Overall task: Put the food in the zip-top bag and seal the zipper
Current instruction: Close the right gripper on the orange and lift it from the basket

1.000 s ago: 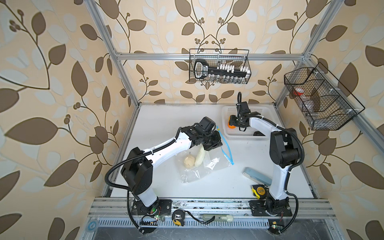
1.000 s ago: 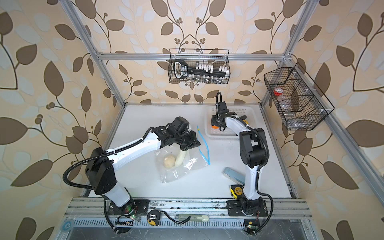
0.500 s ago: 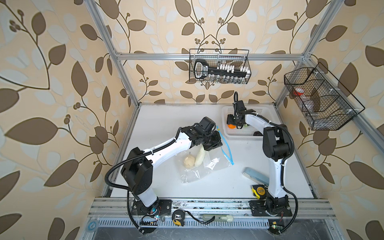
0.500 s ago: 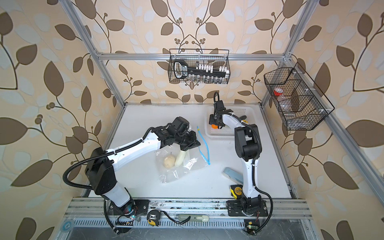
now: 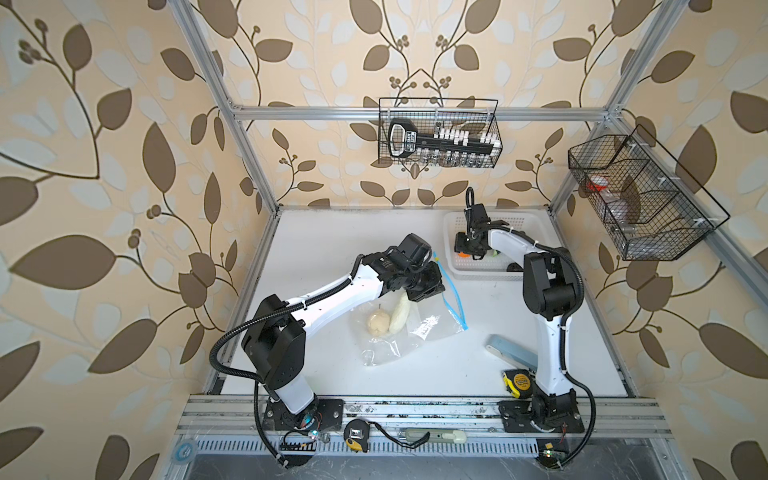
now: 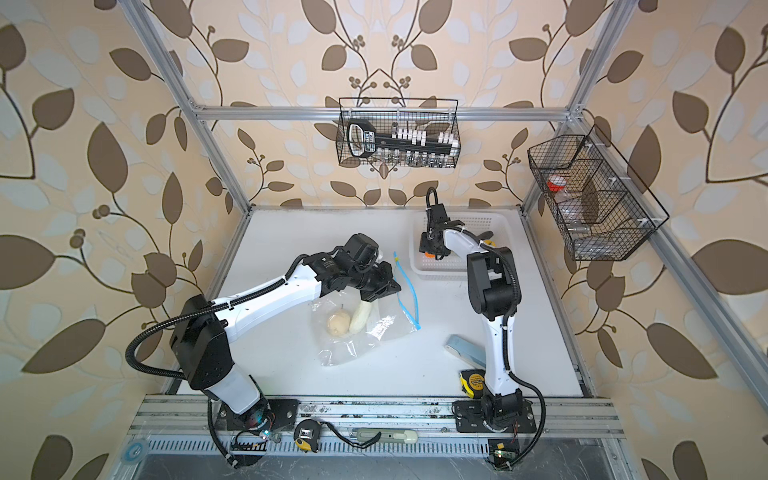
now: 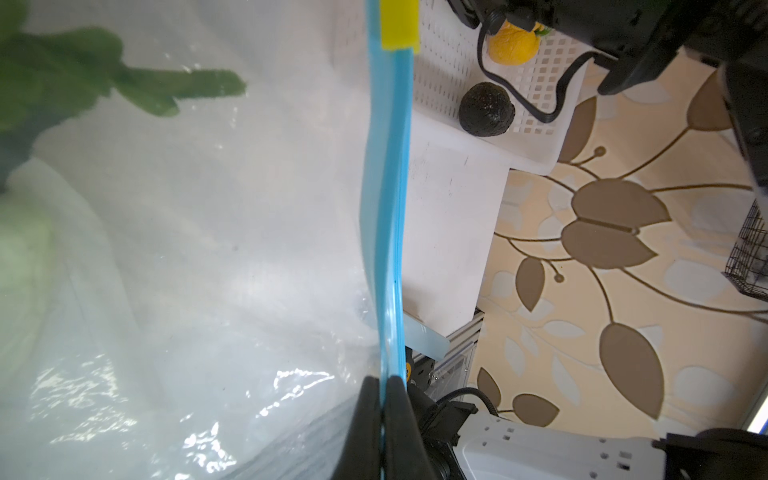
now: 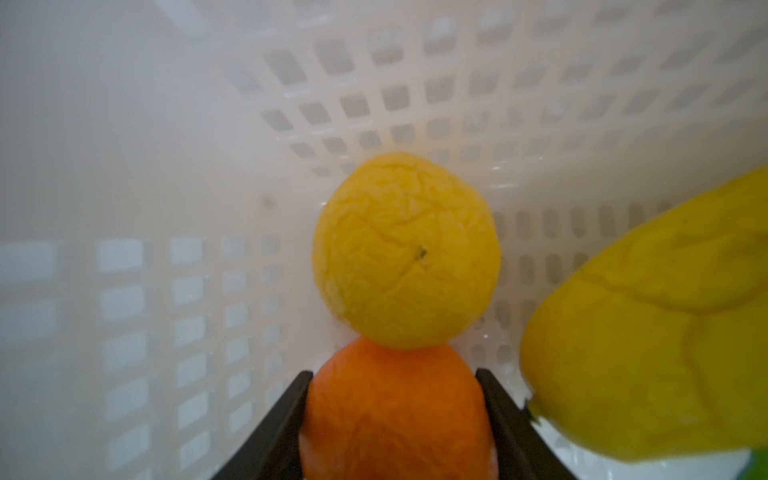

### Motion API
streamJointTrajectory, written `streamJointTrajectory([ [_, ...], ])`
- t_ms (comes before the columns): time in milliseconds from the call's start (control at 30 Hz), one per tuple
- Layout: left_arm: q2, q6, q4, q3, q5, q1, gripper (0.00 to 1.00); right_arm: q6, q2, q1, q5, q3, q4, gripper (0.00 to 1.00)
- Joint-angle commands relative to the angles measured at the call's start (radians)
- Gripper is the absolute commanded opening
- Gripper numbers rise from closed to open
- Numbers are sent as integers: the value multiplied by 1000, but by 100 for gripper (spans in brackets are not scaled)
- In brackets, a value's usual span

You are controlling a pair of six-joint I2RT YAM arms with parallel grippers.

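While the zip-top bag (image 5: 424,330) lies flat mid-table (image 5: 332,232) with its mouth edge facing right, the white basket (image 5: 486,274) sits far right. The zipper (image 5: 452,293) runs far-to-near, yellow slider (image 7: 399,25) at the far end. Left gripper (image 7: 384,395) is clamped tight on the zipper strip. Right gripper (image 8: 392,374), jaws half-wide, pinches the orange fruit (image 8: 395,419) inside the basket; that fruit touches the yellow fruit (image 8: 407,253).

Your white table (image 5: 332,232) is carrying the zip-top bag (image 5: 419,328). A basket (image 5: 478,272) is sitting far right (case (image 5: 509,353), tape measure (image 5: 516,382) lying nearer).
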Motion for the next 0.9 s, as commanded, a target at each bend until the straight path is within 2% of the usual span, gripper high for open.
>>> streamJointTrajectory([
  [0,-19,10,11,3,5,-9,0,-1,-35,-7,18,20,-17,54],
  [333,-34,8,13,-14,-6,-9,0,11,-135,-10,25,-23,-11,51],
  [867,-21,7,20,-4,-11,-9,0,48,-511,-9,-27,-350,47,49],
])
